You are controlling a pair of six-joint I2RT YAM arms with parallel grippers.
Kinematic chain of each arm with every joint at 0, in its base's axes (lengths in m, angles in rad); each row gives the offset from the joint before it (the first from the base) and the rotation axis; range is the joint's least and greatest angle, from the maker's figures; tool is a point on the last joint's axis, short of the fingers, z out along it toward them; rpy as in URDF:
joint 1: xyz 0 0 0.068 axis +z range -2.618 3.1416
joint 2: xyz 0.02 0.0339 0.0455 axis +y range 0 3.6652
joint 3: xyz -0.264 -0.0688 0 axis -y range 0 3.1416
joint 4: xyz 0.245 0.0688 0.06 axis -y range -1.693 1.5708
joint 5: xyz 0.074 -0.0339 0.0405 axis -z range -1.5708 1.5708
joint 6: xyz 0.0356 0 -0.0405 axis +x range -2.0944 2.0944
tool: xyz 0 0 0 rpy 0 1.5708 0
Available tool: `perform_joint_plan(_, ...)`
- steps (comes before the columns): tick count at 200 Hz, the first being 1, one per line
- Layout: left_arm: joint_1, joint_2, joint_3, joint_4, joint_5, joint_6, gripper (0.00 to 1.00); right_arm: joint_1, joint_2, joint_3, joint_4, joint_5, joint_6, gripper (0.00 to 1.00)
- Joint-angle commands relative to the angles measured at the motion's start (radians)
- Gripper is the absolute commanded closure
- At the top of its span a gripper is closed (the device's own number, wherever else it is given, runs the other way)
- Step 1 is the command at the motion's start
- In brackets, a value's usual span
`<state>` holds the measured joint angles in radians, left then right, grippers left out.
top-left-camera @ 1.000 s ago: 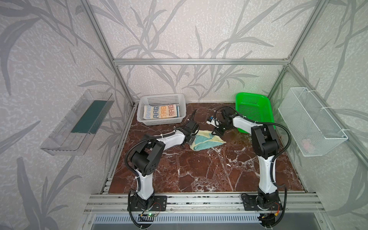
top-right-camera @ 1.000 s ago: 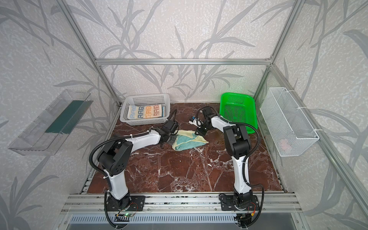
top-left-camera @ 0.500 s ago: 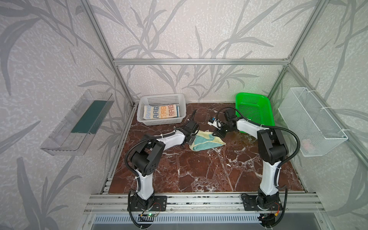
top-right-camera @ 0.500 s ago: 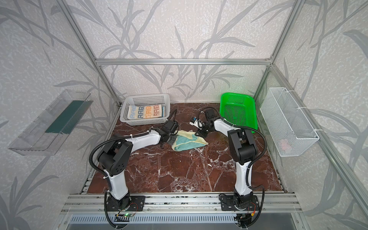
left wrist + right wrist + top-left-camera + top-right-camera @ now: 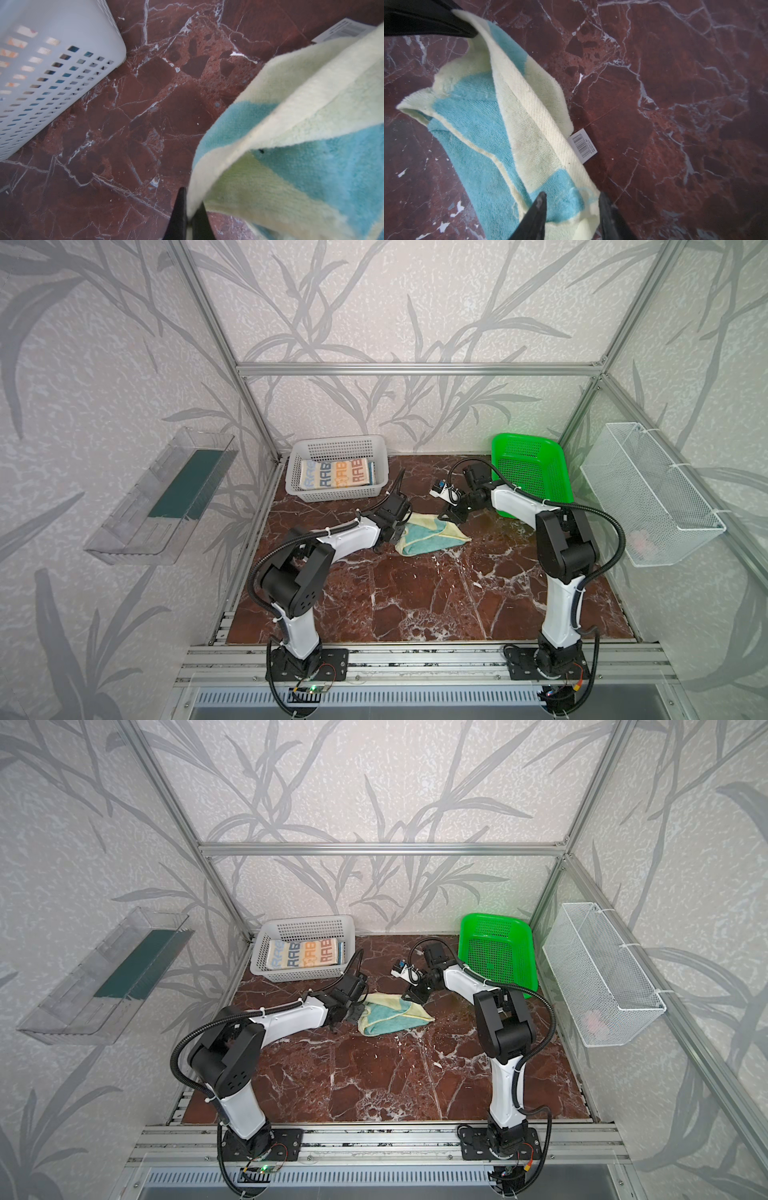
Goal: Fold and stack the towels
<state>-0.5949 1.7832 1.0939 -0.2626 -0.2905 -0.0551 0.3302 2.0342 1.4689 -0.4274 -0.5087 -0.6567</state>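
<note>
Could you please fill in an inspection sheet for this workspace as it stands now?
Surface: marble table, white flecks.
Job's things: teal-yellow towel loosely folded mid-table; striped towel folded in white basket.
Clutter: green basket; wire basket and clear tray on walls.
Grippers: left gripper shut on the teal-yellow towel's corner; right gripper open astride its edge.
Cables: black hoses along both arms, off the towels.
Surroundings: leaf-patterned walls, aluminium frame.
</note>
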Motion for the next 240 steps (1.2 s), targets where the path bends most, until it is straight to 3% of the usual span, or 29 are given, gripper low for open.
perform_joint_plan(1,-0.003,-0.052,-0.028,0.019,-0.019,0.001,1.00,0.001,-0.002,0.021,-0.006,0.065,0.090,0.52)
perform_joint_plan(39,-0.005,-0.088,-0.073,0.053,-0.006,0.008,1.00,-0.017,-0.040,0.031,-0.065,-0.034,0.367,0.49)
perform_joint_plan(65,-0.004,-0.088,-0.078,0.054,-0.004,0.012,1.00,-0.023,-0.042,0.022,-0.109,-0.110,0.487,0.48)
perform_joint_plan(85,-0.004,-0.082,-0.077,0.061,0.002,0.015,1.00,-0.022,-0.030,0.015,-0.096,-0.142,0.514,0.48)
perform_joint_plan(187,-0.005,-0.050,-0.058,0.053,0.005,0.014,1.00,-0.032,0.121,0.139,-0.173,-0.061,0.529,0.56)
perform_joint_plan(240,-0.007,-0.038,-0.051,0.049,0.008,0.014,1.00,-0.037,0.153,0.153,-0.188,-0.074,0.522,0.57)
